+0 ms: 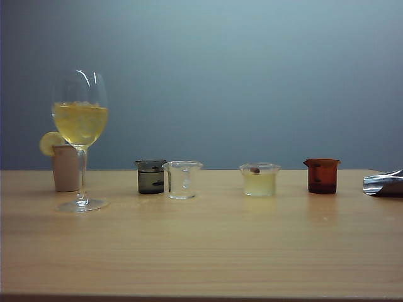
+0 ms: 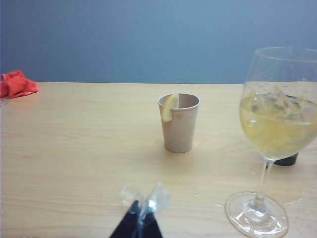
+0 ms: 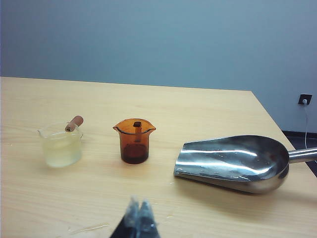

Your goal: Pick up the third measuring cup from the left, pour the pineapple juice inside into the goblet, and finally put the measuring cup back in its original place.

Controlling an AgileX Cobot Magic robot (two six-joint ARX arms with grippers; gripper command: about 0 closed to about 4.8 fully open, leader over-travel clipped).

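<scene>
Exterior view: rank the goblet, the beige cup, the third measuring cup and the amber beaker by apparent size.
1. goblet
2. beige cup, partly behind the goblet's stem
3. third measuring cup and amber beaker: too alike to rank

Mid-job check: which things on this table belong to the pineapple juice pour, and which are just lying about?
Job:
- third measuring cup, holding pineapple juice
- goblet
- right pincer, shut, off the table's near edge
- left pincer, shut, near the goblet

Lying about:
- smoky-grey beaker
- empty clear beaker
- amber beaker
- beige cup with lemon slice
- steel scoop
- red cloth
</scene>
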